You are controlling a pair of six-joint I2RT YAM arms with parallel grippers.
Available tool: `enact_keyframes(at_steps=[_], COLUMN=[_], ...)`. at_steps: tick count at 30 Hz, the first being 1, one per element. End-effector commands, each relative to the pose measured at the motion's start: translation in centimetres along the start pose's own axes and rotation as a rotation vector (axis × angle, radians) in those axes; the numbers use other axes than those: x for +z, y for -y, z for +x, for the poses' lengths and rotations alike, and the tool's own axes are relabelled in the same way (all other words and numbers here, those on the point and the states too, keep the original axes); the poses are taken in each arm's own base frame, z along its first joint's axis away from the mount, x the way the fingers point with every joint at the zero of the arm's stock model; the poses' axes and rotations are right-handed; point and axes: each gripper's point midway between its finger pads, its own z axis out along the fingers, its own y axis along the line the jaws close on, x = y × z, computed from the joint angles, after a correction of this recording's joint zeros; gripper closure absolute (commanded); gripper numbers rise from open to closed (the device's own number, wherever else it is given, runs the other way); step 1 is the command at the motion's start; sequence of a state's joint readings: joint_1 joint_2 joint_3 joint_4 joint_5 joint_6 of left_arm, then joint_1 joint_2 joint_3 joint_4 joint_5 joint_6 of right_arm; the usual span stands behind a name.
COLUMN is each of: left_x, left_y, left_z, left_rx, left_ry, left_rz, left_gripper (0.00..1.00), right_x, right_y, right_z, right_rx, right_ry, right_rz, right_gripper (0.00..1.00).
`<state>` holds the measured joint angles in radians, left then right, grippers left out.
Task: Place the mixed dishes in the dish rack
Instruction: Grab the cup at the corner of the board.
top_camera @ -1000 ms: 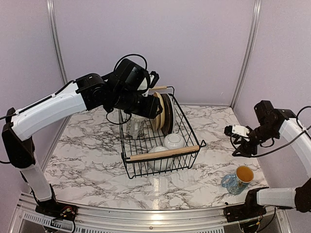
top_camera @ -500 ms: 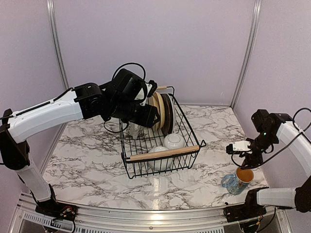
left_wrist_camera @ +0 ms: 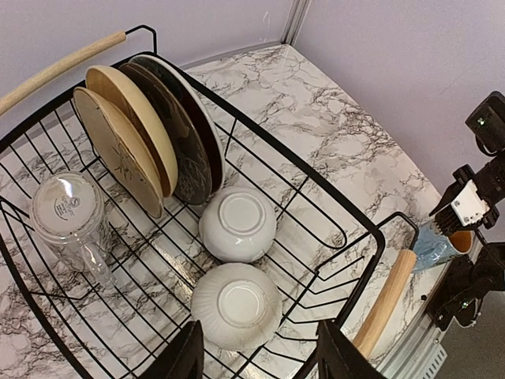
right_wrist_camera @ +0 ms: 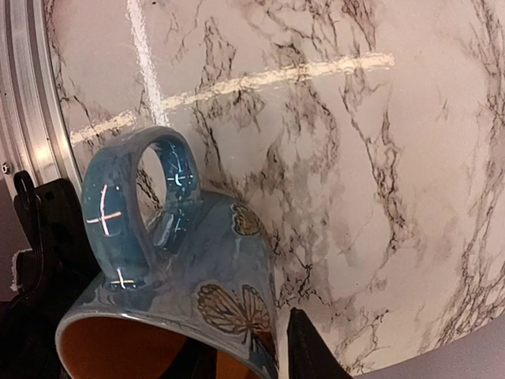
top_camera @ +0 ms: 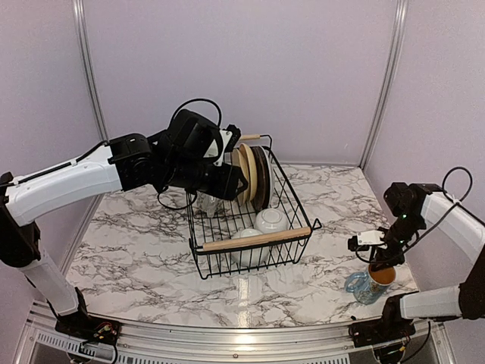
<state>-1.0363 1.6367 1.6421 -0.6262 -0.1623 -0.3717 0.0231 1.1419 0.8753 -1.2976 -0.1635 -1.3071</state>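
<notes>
The rectangular black wire dish rack with two light wooden bar handles point(top_camera: 256, 240) sits mid-table on the white marble-patterned tabletop point(top_camera: 136, 250), and by my judgement it holds nearly everything. A row of plates point(left_wrist_camera: 150, 134), tan and dark grey, stands on edge at its far end. Nearer the front lie two small white bowls, upside down point(left_wrist_camera: 237, 223) and point(left_wrist_camera: 235, 304). An upturned clear glass cup point(left_wrist_camera: 67, 209) stands in the left corner.

What remains outside is the blue butterfly-patterned mug with an orange lining point(top_camera: 370, 282), upright on the table near the right front edge, well apart from the rack. No second such mug shows in any view.

The right gripper point(top_camera: 382, 264) is down at this mug's rim, one finger point(right_wrist_camera: 304, 347) just outside the wall. Whether it is clamped tight I cannot tell. The left gripper point(left_wrist_camera: 260, 359) hovers over the rack's near end, jaws apart and holding nothing. Lifting this mug across looks like the last job.
</notes>
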Motion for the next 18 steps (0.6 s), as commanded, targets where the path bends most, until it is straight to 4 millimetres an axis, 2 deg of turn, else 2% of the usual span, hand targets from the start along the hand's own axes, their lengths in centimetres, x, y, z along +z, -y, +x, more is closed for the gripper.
enact_keyframes(at_steps=[1, 4, 9, 12, 18], left_x=[-1.2, -0.7, 0.3, 0.8, 1.4], left_y=[0.9, 1.5, 3.0, 3.7, 5.7], left_z=[-1.1, -1.4, -2.8, -4.1, -6.4], left_rx=[-0.031, -0.05, -0.08, -0.112, -0.181], left_ry=[0.052, 0.061, 0.083, 0.11, 0.15], left_rz=[0.049, 0.078, 0.129, 0.146, 0.232], left_gripper=[0.5, 0.5, 0.49, 0.47, 0.45], right_x=[0.3, -0.5, -4.1, -7.2, -16.5], right_y=[0.8, 1.6, 3.8, 5.2, 9.2], right_z=[-0.6, -1.0, -2.1, -3.0, -4.7], right_rx=[0.014, 0.02, 0.016, 0.018, 0.079], right_ry=[0.039, 0.056, 0.107, 0.148, 0.253], right_rz=[0.027, 0.079, 0.256, 0.376, 0.735], right_gripper=[0.79, 0.99, 1.0, 1.0, 1.0])
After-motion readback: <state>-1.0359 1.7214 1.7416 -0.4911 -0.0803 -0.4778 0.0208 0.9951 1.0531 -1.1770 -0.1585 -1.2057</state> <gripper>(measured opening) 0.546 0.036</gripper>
